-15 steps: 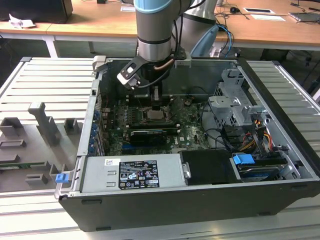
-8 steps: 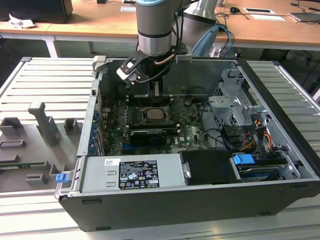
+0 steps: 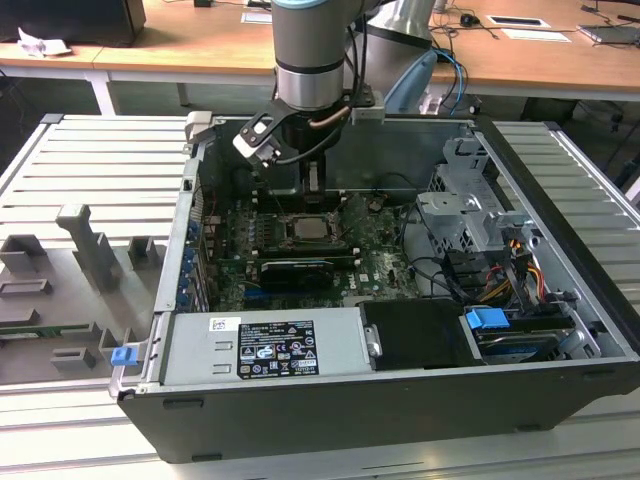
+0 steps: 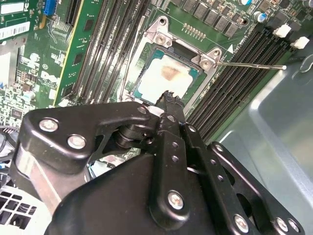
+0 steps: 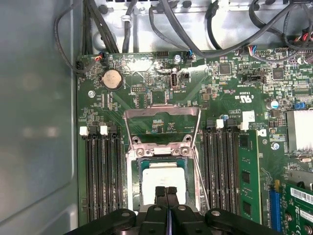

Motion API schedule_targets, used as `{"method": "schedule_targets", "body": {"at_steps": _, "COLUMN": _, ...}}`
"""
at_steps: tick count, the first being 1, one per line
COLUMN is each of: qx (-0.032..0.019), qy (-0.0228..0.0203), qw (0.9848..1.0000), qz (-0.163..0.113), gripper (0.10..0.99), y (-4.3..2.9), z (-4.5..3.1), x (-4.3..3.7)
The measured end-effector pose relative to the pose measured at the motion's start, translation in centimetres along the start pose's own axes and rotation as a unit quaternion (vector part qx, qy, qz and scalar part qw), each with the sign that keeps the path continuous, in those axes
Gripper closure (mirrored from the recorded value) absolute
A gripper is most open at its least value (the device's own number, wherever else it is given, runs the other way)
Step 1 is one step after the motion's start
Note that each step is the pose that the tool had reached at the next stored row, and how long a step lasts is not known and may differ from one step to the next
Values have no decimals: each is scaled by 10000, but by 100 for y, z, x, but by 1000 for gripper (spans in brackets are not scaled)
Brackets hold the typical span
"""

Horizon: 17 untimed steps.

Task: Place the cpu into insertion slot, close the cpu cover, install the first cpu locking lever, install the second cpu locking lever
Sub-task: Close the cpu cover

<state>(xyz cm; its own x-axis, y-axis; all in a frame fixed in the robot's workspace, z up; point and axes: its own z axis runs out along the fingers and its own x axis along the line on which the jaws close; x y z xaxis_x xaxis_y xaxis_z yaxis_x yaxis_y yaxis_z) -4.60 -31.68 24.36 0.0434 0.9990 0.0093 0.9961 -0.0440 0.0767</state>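
The cpu [image 5: 163, 178] lies flat in the insertion slot [image 4: 182, 45], its pale metal top facing up with a brownish smear near the middle in the second wrist view. The jaws are pressed together with nothing between them, and their black fingertips [image 5: 160, 192] hang directly over the near edge of the chip. Whether they touch it I cannot tell. In the exterior view the arm [image 3: 312, 60] reaches straight down into the open computer case [image 3: 560, 250], ending just above the cpu.

The cpu cover [image 5: 161, 112] is swung open on its hinge, its square window showing bare green motherboard [image 5: 230, 93] beyond the socket. A thin metal lever [image 4: 249, 64] sticks out sideways from one corner of the socket, above the black memory slots [image 5: 102, 171] that flank it on both sides.

The case sits on a grey slatted bench [image 3: 100, 170] and also holds a labelled power supply [image 3: 265, 345] along its near wall, a metal drive cage [image 3: 465, 215] and bundled cables. Grey fixture blocks [image 3: 90, 245] stand on the bench at the exterior view's left.
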Motion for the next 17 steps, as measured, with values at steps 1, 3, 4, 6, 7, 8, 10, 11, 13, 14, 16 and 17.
{"method": "schedule_targets", "body": {"at_steps": 1, "qx": 0, "qy": 1, "qw": 10000, "qz": 0, "gripper": 980, "y": 0, "z": -3, "x": 0}}
{"method": "schedule_targets", "body": {"at_steps": 3, "qx": 0, "qy": -1, "qw": 10000, "qz": 0, "gripper": 980, "y": 0, "z": -8, "x": 0}}
{"method": "schedule_targets", "body": {"at_steps": 4, "qx": 1, "qy": -1, "qw": 10000, "qz": 0, "gripper": 980, "y": 1, "z": -13, "x": 0}}
{"method": "schedule_targets", "body": {"at_steps": 6, "qx": 0, "qy": 0, "qw": 10000, "qz": 0, "gripper": 980, "y": 1, "z": -19, "x": 0}}
{"method": "schedule_targets", "body": {"at_steps": 7, "qx": 0, "qy": 0, "qw": 10000, "qz": 0, "gripper": 980, "y": 2, "z": -22, "x": 1}}
{"method": "schedule_targets", "body": {"at_steps": 8, "qx": 0, "qy": 0, "qw": 10000, "qz": 0, "gripper": 980, "y": 2, "z": -24, "x": 1}}
{"method": "schedule_targets", "body": {"at_steps": 10, "qx": 1, "qy": -1, "qw": 10000, "qz": 0, "gripper": 980, "y": 2, "z": -32, "x": 1}}
{"method": "schedule_targets", "body": {"at_steps": 11, "qx": 1, "qy": -2, "qw": 10000, "qz": 0, "gripper": 980, "y": 2, "z": -36, "x": 1}}
{"method": "schedule_targets", "body": {"at_steps": 13, "qx": 0, "qy": 0, "qw": 10000, "qz": 0, "gripper": 980, "y": 3, "z": -43, "x": 3}}
{"method": "schedule_targets", "body": {"at_steps": 14, "qx": 0, "qy": 0, "qw": 10000, "qz": 0, "gripper": 980, "y": 3, "z": -47, "x": 4}}
{"method": "schedule_targets", "body": {"at_steps": 16, "qx": 0, "qy": 0, "qw": 10000, "qz": 0, "gripper": 980, "y": 4, "z": -52, "x": 4}}
{"method": "schedule_targets", "body": {"at_steps": 17, "qx": 0, "qy": 0, "qw": 10000, "qz": 0, "gripper": 980, "y": 4, "z": -55, "x": 5}}
